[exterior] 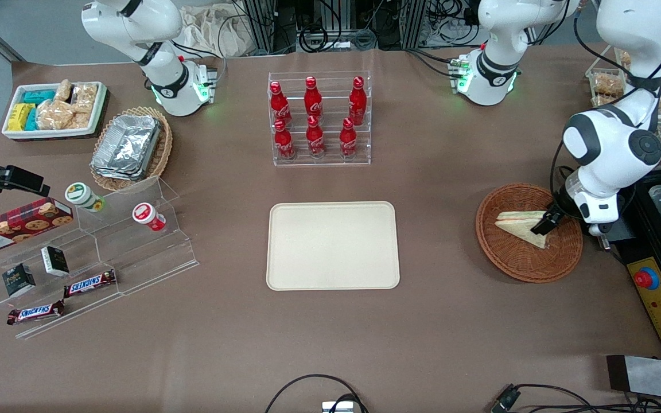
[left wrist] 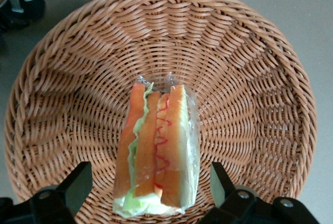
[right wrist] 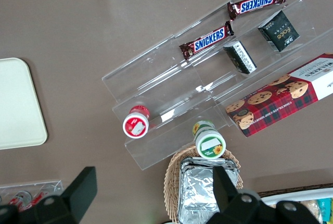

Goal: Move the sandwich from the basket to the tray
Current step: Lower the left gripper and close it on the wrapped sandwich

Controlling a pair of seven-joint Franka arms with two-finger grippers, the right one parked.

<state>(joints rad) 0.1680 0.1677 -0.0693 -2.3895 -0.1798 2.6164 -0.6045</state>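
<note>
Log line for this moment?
hand: open, straddling sandwich | sandwich: in basket, not lifted | tray: no sandwich yet

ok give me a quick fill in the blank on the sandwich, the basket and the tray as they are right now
1. The triangular white-bread sandwich lies in the round reddish-brown wicker ____.
2. The flat cream rectangular tray holds ____ items.
3. The left gripper is ____, one finger on either side of the sandwich.
4. The clear rack holds ____ red bottles.

Missing words: basket; no; open; six
</note>
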